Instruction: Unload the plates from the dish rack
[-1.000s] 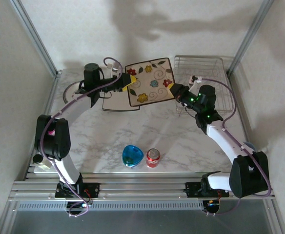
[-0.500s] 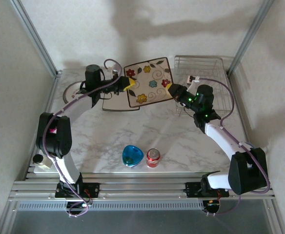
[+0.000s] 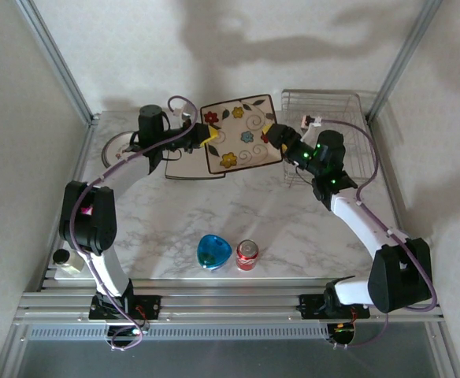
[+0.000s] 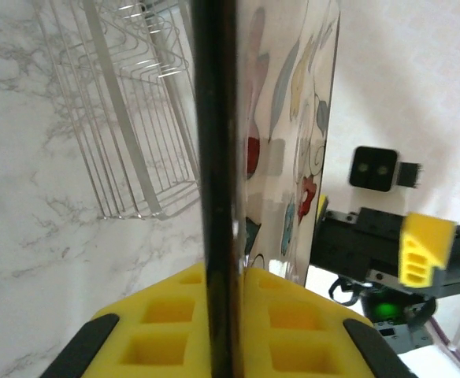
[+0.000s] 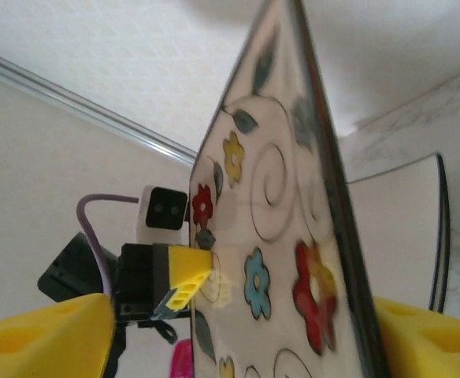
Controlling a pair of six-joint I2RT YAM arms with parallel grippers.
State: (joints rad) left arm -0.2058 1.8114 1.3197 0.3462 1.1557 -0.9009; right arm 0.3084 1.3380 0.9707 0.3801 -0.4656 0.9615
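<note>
A square cream plate (image 3: 242,134) with flower marks hangs tilted above the table's back. My left gripper (image 3: 207,133) is shut on its left edge. In the left wrist view the plate's dark rim (image 4: 214,157) runs between the two yellow pads (image 4: 155,323), with the gripper (image 4: 224,315) pressed on both faces. My right gripper (image 3: 274,133) stands open at the plate's right edge. In the right wrist view its pads sit wide apart, clear of the plate (image 5: 277,228). The silver wire dish rack (image 3: 328,118) stands at the back right. Another square plate (image 3: 189,167) lies flat below.
A round plate (image 3: 116,146) lies at the back left behind the left arm. A blue bowl (image 3: 213,251) and a red can (image 3: 247,254) stand near the front middle. A small jar (image 3: 68,261) sits at the front left edge. Metal frame posts rise at both back corners.
My left gripper closed on the plate's left edge. My right gripper then opened and let go of the right edge. The plate stayed almost in place.
</note>
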